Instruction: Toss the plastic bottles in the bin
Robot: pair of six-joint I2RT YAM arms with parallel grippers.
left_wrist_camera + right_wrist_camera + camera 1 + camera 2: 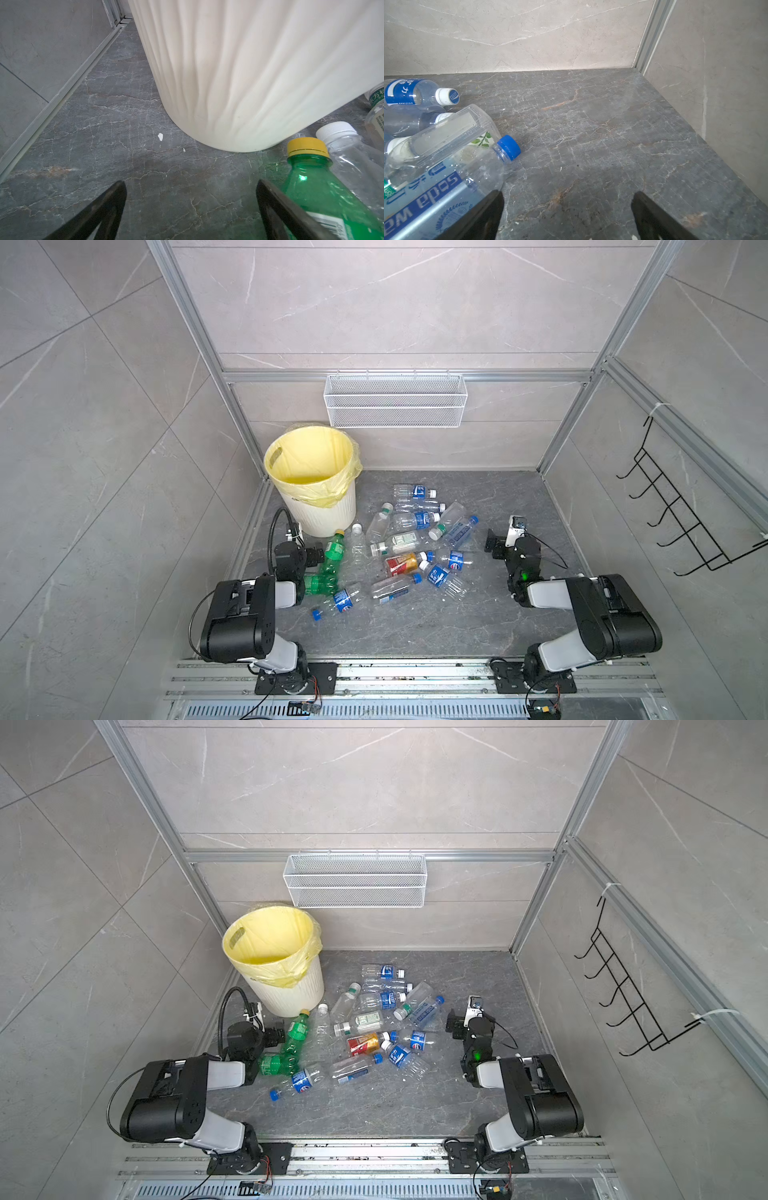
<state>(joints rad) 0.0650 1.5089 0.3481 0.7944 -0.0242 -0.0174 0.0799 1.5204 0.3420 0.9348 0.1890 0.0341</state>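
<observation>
A: How many of each?

B: One bin (330, 516), standing at the back left of the floor (415, 626). About sixteen plastic bottles (401, 543) lie heaped just right of it: two green, one orange-red.

A: And the pincers?

B: The left gripper (191, 182) is spread wide and empty, with a green bottle (324, 193) just beside one finger. The right gripper (568, 194) is equally wide, holds nothing, and is next to the soda-water bottle (436, 193).

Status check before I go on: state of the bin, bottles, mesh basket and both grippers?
bin: upright, yellow liner in, no bottle seen inside.
plastic bottles: lying piled on the floor, none picked up.
mesh basket: hung on the back rail, nothing seen inside.
left gripper: open, holding nothing.
right gripper: open, holding nothing.
</observation>
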